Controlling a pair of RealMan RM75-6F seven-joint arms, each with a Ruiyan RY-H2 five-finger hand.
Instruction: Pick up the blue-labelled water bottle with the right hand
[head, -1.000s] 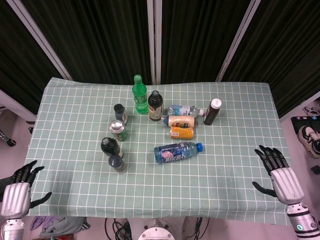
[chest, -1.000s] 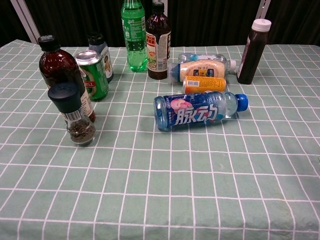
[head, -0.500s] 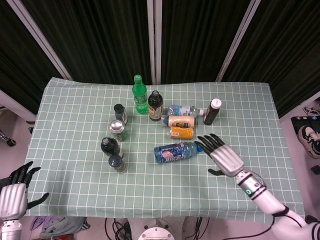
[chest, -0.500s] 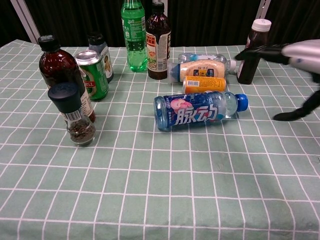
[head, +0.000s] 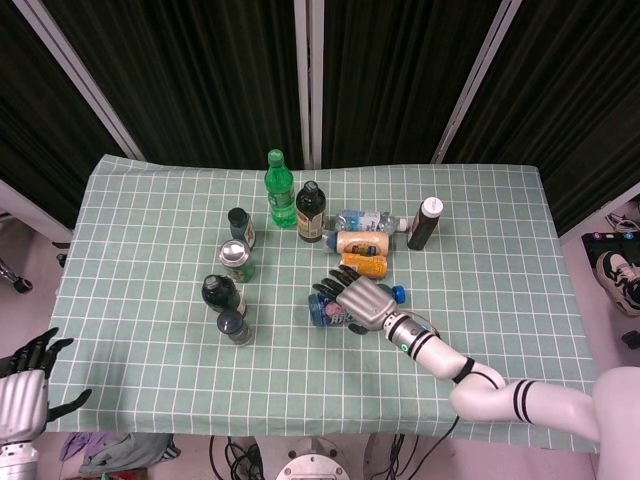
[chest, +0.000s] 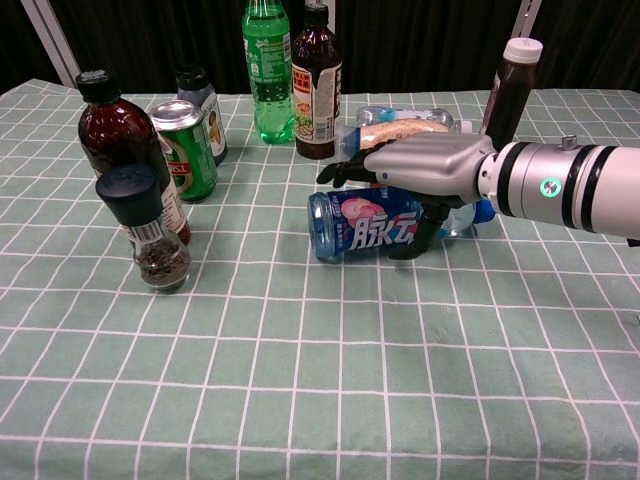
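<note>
The blue-labelled water bottle lies on its side near the middle of the green checked tablecloth, blue cap pointing right. My right hand hovers over its middle, fingers stretched out flat above it and pointing left, thumb hanging down along the bottle's near side. The fingers are not wrapped around it, and the bottle rests on the cloth. My left hand stays off the table's front left corner, fingers apart, holding nothing.
Just behind the bottle lie an orange can and two more lying bottles. A dark white-capped bottle stands at the right. A green bottle, brown bottles, a can and a grinder stand left.
My right hand has swept in from the front right edge of the table to directly above the blue-labelled bottle. The bottle has not moved. The left hand sank slightly.
</note>
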